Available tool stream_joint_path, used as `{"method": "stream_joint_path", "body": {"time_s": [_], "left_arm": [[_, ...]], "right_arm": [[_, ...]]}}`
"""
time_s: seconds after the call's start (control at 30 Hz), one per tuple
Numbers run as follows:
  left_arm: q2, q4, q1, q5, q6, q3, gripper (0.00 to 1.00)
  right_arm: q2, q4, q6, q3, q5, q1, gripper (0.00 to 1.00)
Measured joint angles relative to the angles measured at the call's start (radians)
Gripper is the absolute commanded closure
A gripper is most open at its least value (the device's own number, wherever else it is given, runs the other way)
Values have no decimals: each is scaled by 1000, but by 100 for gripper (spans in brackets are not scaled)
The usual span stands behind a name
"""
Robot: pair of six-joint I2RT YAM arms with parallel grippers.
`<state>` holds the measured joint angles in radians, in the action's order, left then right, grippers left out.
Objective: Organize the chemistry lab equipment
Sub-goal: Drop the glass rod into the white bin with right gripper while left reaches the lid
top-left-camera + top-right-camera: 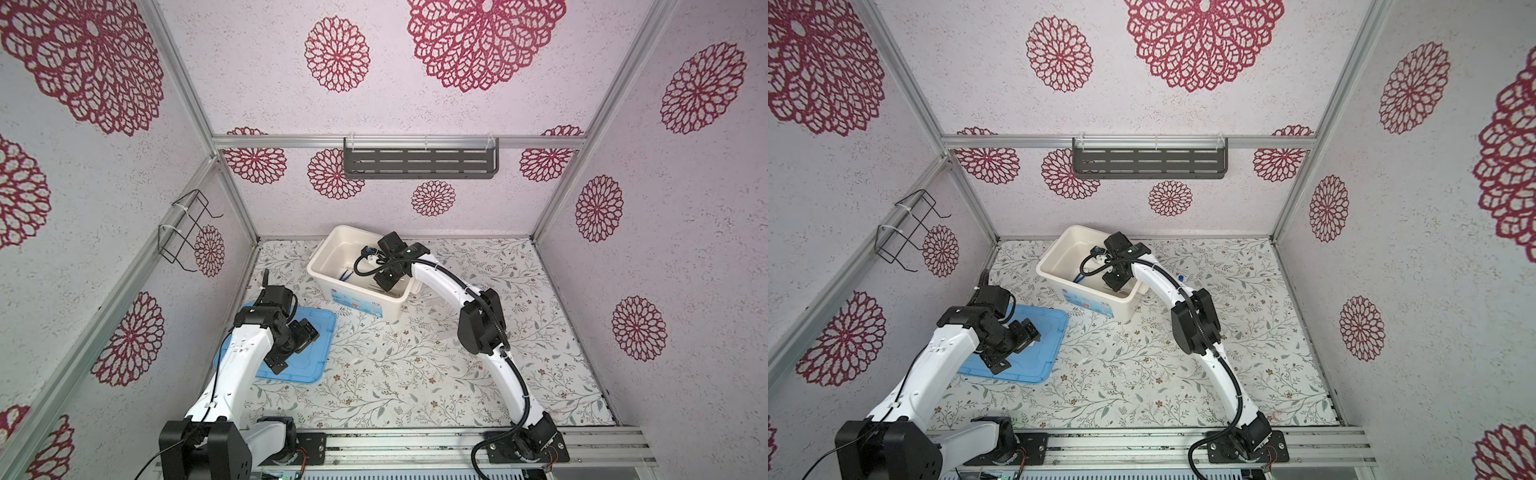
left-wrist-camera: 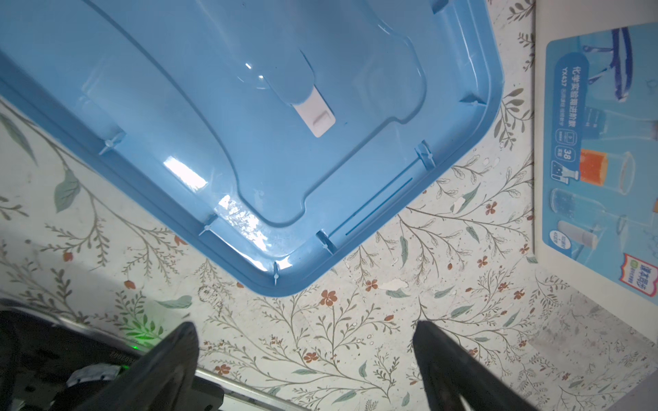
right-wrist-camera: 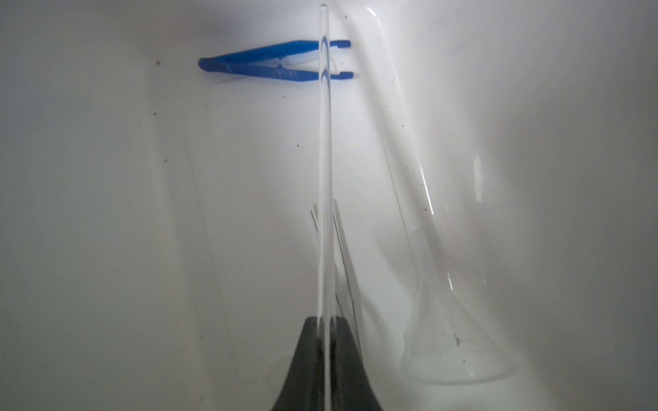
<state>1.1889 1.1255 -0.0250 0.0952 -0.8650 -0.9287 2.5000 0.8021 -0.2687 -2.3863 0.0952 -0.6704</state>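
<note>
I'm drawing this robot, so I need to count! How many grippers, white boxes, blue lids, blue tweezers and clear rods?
Grippers: 2 (left gripper, right gripper)
White box: 1
Blue lid: 1
Blue tweezers: 1
Clear rod: 1
Total: 6

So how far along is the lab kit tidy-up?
Done: blue tweezers and a clear funnel lie inside the white box. In hand: the right end effector is shut on a glass rod, down in the box, not yet released. To do: a blue-capped piece lies on the table behind the right arm, and the lid lies off the box by the open left end effector.
</note>
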Motion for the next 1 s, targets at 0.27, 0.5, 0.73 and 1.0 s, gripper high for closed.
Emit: {"method": "stream_joint_path", "body": {"time_s": [0.27, 0.5, 0.73, 1.0], "left_arm": [[-1, -42, 0, 47, -10, 53, 4], [63, -104, -3, 129, 22, 69, 7], [131, -121, -81, 102, 76, 25, 20], [306, -144, -224, 36, 97, -45, 39]], "right_arm": [[38, -28, -1, 0, -38, 0, 76], [33, -35, -1, 0, -38, 0, 68], [-99, -34, 0, 1, -30, 0, 64], [-462, -122, -4, 130, -43, -11, 63]]}}
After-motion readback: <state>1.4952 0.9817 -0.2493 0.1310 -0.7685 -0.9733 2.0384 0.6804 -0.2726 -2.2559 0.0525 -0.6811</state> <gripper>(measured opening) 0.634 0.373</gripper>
